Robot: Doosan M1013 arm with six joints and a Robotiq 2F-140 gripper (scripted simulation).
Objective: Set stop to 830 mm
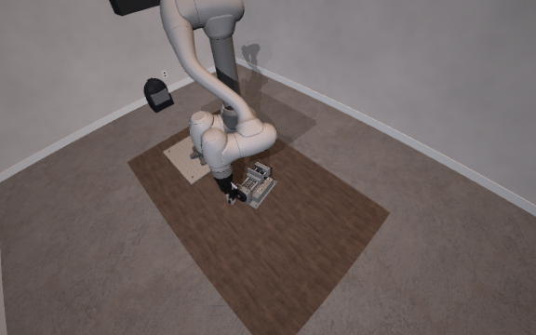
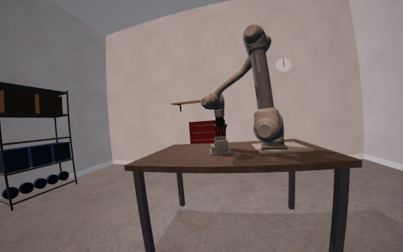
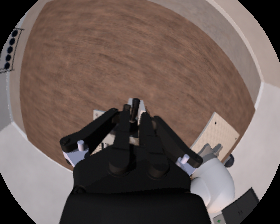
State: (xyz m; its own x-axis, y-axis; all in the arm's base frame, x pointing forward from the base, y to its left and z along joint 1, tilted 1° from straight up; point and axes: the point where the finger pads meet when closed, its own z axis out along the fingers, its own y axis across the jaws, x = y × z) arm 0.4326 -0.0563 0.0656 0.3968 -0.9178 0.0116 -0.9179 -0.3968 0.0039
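Note:
A small grey stop mechanism stands on the brown table, with its handwheel at the near left end under my fingers. In the exterior view the same unit sits left of the arm's base. My gripper points down at that end and is shut on the handwheel; it also shows in the exterior view. In the wrist view the black fingers are pressed close together and hide most of the handwheel; only a small pale part shows at their tips. The scale reading is too small to read.
The arm's base stands on a pale plate behind the mechanism. A red cabinet stands behind the table. A black shelf rack is far left by the wall.

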